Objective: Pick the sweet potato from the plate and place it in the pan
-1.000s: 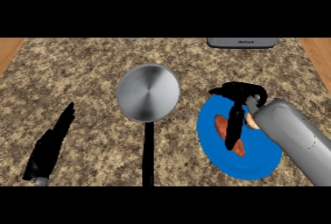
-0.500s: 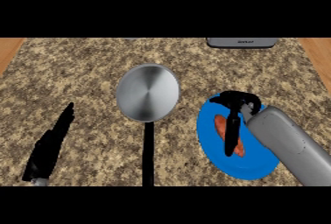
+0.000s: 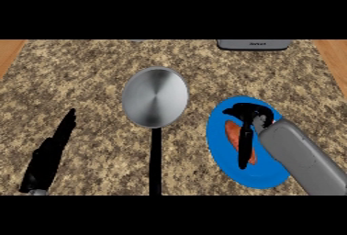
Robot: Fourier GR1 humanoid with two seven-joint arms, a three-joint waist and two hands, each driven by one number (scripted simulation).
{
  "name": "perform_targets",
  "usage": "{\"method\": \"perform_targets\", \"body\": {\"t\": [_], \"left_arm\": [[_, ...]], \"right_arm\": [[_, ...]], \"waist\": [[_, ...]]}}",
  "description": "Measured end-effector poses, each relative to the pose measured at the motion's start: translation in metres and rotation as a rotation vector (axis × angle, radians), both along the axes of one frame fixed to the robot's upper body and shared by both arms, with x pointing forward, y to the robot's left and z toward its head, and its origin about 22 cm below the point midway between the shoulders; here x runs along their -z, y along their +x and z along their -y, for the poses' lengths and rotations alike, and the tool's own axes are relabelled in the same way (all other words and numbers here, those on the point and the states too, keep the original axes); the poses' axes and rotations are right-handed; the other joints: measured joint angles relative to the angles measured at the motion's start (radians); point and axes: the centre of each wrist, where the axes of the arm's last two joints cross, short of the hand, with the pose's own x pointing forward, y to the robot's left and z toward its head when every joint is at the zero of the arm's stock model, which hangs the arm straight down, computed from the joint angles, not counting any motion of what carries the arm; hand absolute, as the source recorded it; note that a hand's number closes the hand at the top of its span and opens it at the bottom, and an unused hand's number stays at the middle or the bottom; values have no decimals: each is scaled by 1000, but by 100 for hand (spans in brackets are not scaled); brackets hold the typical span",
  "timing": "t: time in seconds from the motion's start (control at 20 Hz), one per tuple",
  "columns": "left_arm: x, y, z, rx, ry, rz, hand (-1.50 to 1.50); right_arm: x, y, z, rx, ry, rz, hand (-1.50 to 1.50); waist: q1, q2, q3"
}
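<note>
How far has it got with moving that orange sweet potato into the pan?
Nothing is finished yet: the sweet potato lies on the blue plate, and the pan holds nothing. In hand: the right hand is over the plate with its fingers down beside the sweet potato, though a closed grip cannot be made out. Left to do: grasp it, lift it, carry it left and set it in the pan. The left hand rests open at lower left.

plate [image 3: 230,167] blue | sweet potato [image 3: 234,134] orange | pan [image 3: 155,97] silver | counter [image 3: 95,64] speckled brown
</note>
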Motion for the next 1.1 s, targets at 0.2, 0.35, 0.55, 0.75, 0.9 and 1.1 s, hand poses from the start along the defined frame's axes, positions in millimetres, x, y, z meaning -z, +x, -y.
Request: {"method": "perform_targets", "body": {"t": [0.2,0.35,0.55,0.75,0.9,1.1], "left_arm": [[1,2,-1,6,3,-1,0],[4,5,-3,3,-1,1,0],[3,5,4,5,0,3,0],[5,6,4,5,0,2,0],[3,4,8,3,3,-6,0],[1,4,4,10,5,1,0]], "right_arm": [[8,-1,-4,4,-4,-1,-150],[13,0,-7,12,-14,15,150],[15,-2,-4,40,8,48,150],[22,-2,0,69,42,55,150],[21,-6,4,71,59,84,150],[15,8,39,58,35,201,150]], "waist": [[0,0,0],[-1,-3,-3],[-2,-7,-6],[-2,-11,-10],[-1,-12,-9],[9,-4,-3]]}}
